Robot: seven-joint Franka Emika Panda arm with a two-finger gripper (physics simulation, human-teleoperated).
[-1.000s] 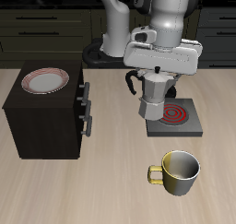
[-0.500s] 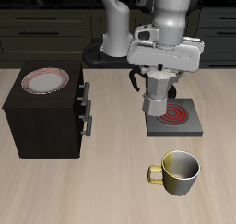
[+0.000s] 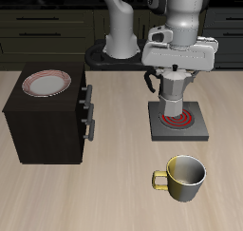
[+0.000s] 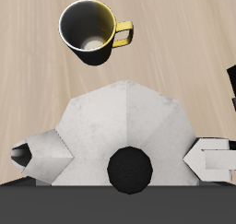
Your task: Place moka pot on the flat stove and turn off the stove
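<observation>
The silver faceted moka pot (image 3: 173, 92) hangs in my gripper (image 3: 174, 75), which is shut on its top, just above the flat stove (image 3: 178, 123). The stove is a dark-grey plate with red concentric rings (image 3: 180, 117); the pot hides part of the burner. The pot's black handle (image 3: 149, 80) points away from the mug's side. In the wrist view the pot (image 4: 124, 126) fills the lower middle of the frame with its black lid knob (image 4: 129, 167) between my fingers (image 4: 214, 159). The stove knob is hidden in both views.
A yellowish-green mug (image 3: 181, 177) stands near the table's front edge, also in the wrist view (image 4: 90, 31). A dark-brown wooden cabinet (image 3: 47, 121) carries a red-rimmed plate (image 3: 46, 82) on its top.
My gripper has carried the moka pot sideways, from over the stove's edge nearest the cabinet to over the burner's middle, and slightly higher.
</observation>
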